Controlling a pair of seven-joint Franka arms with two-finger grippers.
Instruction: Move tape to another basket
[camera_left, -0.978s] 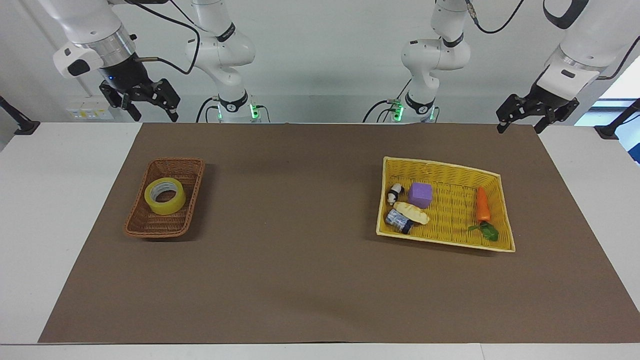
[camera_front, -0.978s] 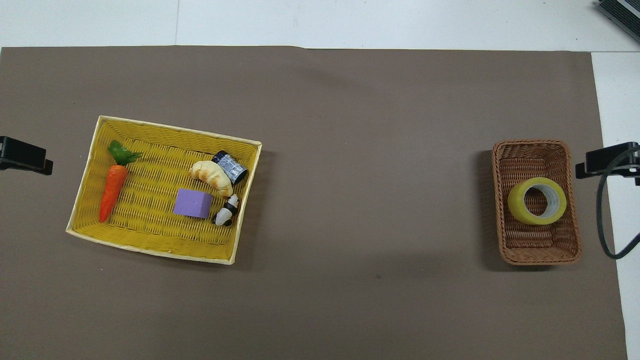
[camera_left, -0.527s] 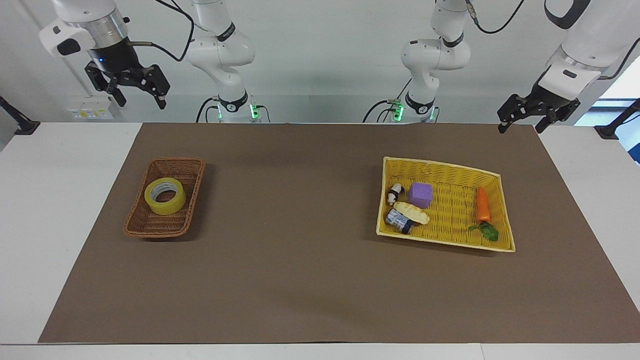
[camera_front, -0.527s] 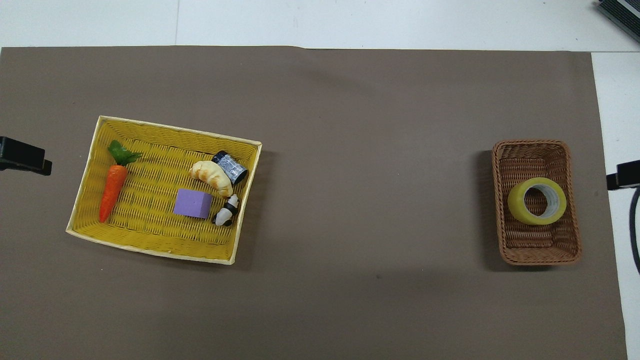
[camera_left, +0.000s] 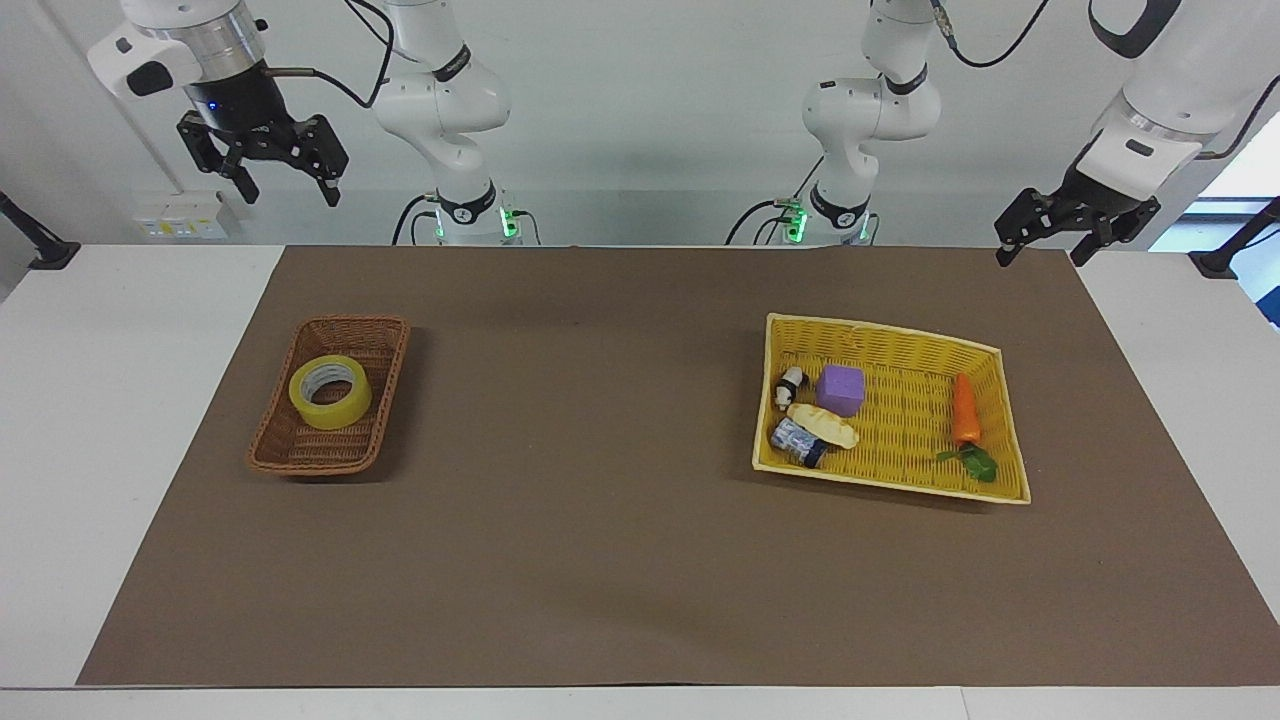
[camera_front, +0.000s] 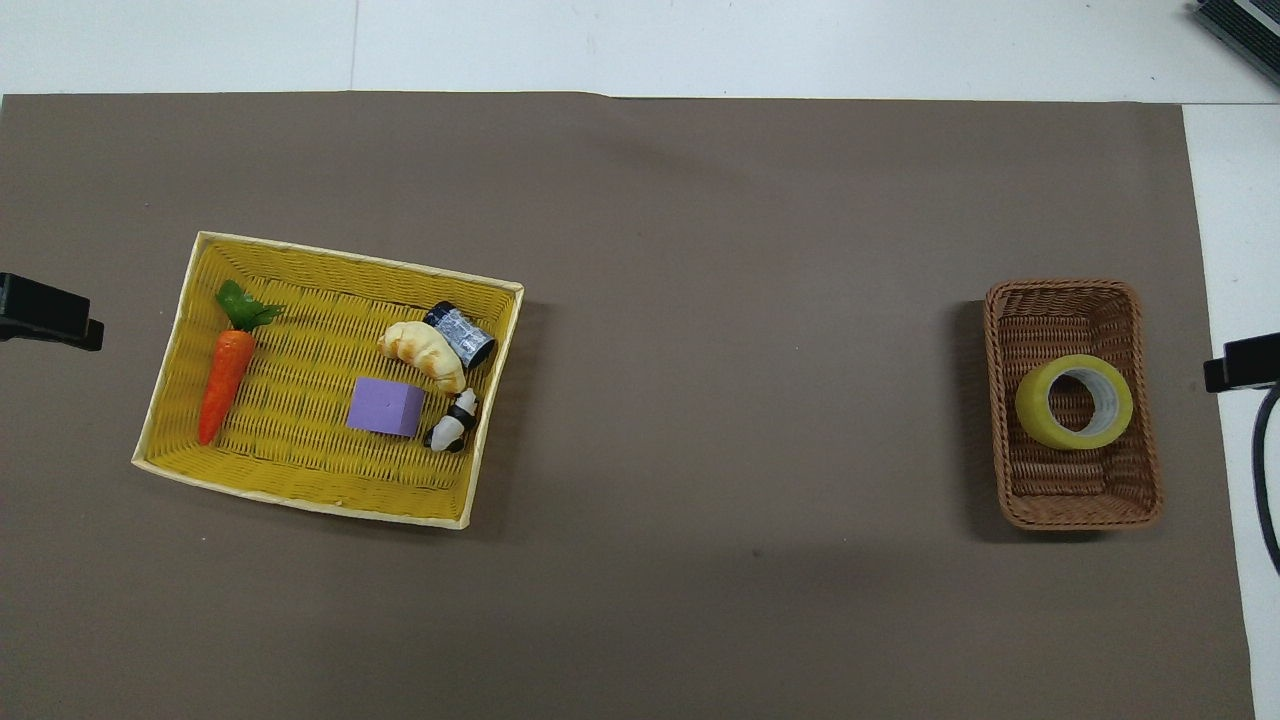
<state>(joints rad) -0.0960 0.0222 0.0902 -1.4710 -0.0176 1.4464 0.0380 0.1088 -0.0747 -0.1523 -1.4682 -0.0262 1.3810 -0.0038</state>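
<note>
The tape (camera_left: 330, 392) (camera_front: 1074, 401), a yellow roll with a pale core, lies flat in the small brown wicker basket (camera_left: 300, 465) (camera_front: 1060, 290) at the right arm's end of the mat. My right gripper (camera_left: 287, 190) hangs high in the air over the right arm's end of the mat, well above that basket, open and empty. Over the middle of the mat's side at the left arm's end, my left gripper (camera_left: 1040, 255) is open and holds nothing. It is apart from the big yellow basket (camera_left: 890, 335) (camera_front: 330, 262).
The yellow basket holds a purple cube (camera_left: 840, 389), an orange carrot (camera_left: 964, 410), a croissant (camera_left: 825, 425), a small can (camera_left: 797, 441) and a panda figure (camera_left: 790, 384). Brown mat (camera_left: 600, 450) lies between the two baskets.
My right gripper has risen and drawn away from the wicker basket toward the robots' end. The tape, both baskets and the left gripper have stayed put.
</note>
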